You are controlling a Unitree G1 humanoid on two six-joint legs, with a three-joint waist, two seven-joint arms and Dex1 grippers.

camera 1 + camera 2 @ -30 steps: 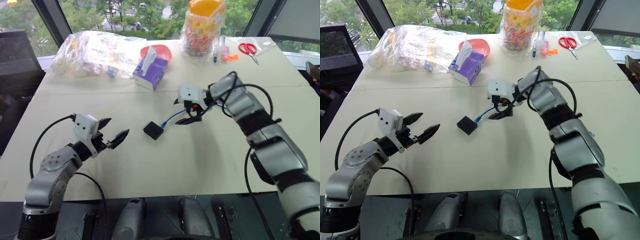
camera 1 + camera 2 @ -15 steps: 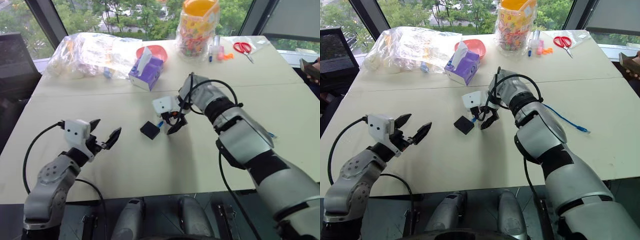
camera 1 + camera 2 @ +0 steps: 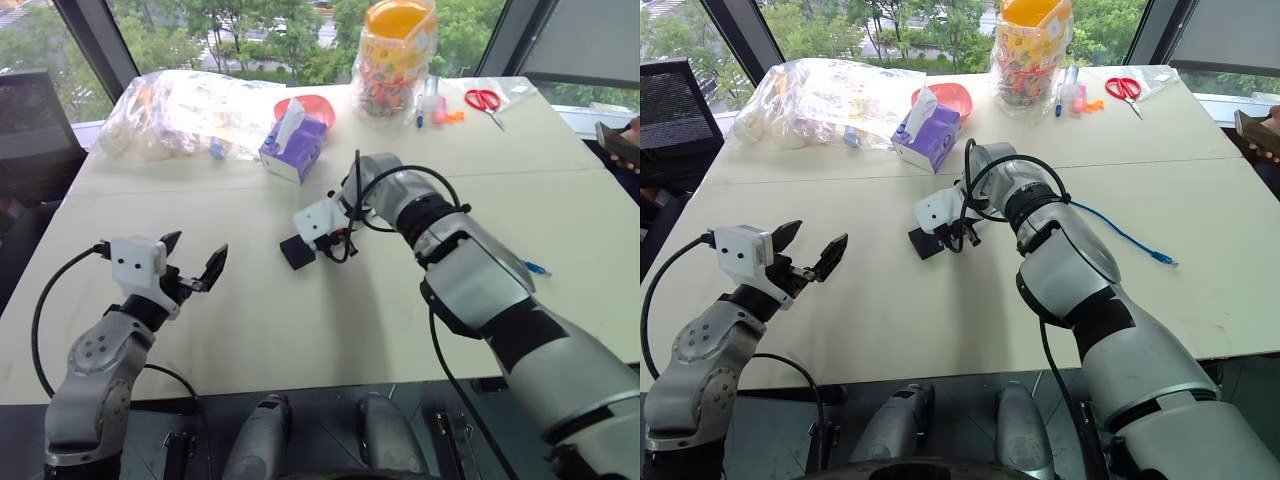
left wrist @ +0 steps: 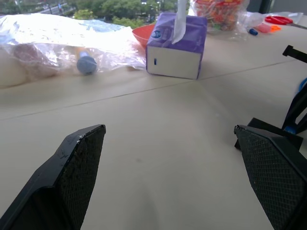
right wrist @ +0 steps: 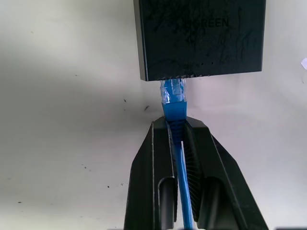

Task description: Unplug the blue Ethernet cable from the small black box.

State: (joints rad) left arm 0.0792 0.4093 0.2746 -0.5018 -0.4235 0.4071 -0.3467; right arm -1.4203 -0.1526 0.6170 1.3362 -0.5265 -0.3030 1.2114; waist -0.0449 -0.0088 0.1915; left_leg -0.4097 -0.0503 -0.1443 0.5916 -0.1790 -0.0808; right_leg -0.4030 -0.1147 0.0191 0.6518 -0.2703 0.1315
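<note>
Two black fingers of your right gripper (image 5: 177,125) are now clamped on the blue Ethernet cable (image 5: 174,106), pinching the blue boot just behind the clear plug. That plug is still seated in the port of the small black box (image 5: 201,38), which lies flat on the table (image 3: 300,320) near its middle, in front of the purple tissue box (image 3: 292,150). A second ago those fingers stood wide apart and further off over the cord; half a second ago they had reached the box but were still open. So the grasp is made and the pull is not.

Your left gripper (image 3: 195,262) hangs above the near left part of the table, well apart from the box, its jaws spread wide with nothing between them. It has drifted slightly outward since the earlier frames and has kept the same wide opening.

The rest of the cable runs away under your right forearm, and its free end (image 3: 1160,258) lies on the table to your right.

Judgement: nothing holds the box down. If you draw the cable back now, the box may simply slide along with it. The plug's latch tab cannot be made out, so whether it is pressed is unknown.
</note>
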